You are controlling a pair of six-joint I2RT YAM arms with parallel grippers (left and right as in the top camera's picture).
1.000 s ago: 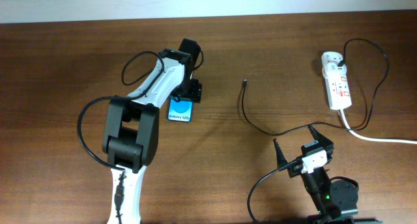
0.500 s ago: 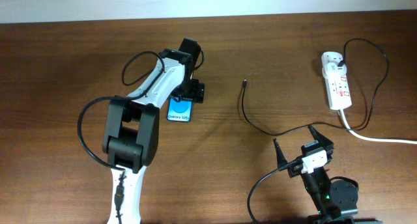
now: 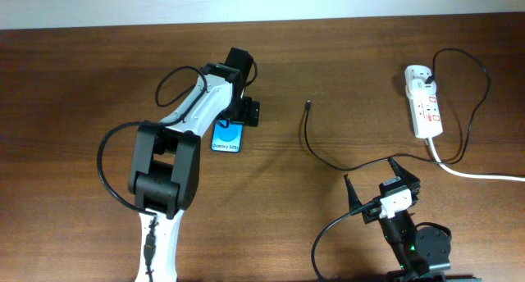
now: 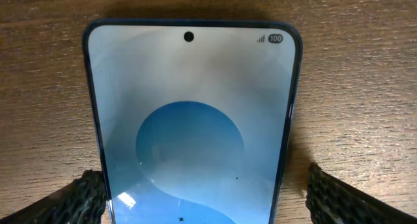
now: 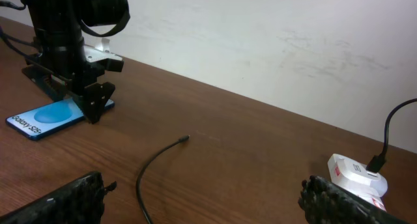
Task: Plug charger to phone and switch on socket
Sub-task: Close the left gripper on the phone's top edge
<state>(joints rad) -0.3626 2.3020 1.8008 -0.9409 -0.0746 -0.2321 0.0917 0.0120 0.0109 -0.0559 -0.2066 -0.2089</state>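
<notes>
Now: left jaws wide over the phone

Left gripper (image 3: 236, 114) hangs over the far end of the phone (image 3: 229, 138), jaws spread wide, one finger by each long edge. From the wrist view, the left finger seems to touch it.

Phone lies flat, screen up, left of centre on the table (image 3: 74, 77).

Charger (image 3: 305, 136) tip rests to the right of the phone, well apart. Its cable runs on toward the socket (image 3: 424, 110) at far right.

Right gripper (image 3: 371, 172) sits at the near edge, jaws wide, holding nothing.

Against a second ago, the left gripper's right-hand finger has swung outward. Phone possibly nudged a touch farther, hard to say.
</notes>
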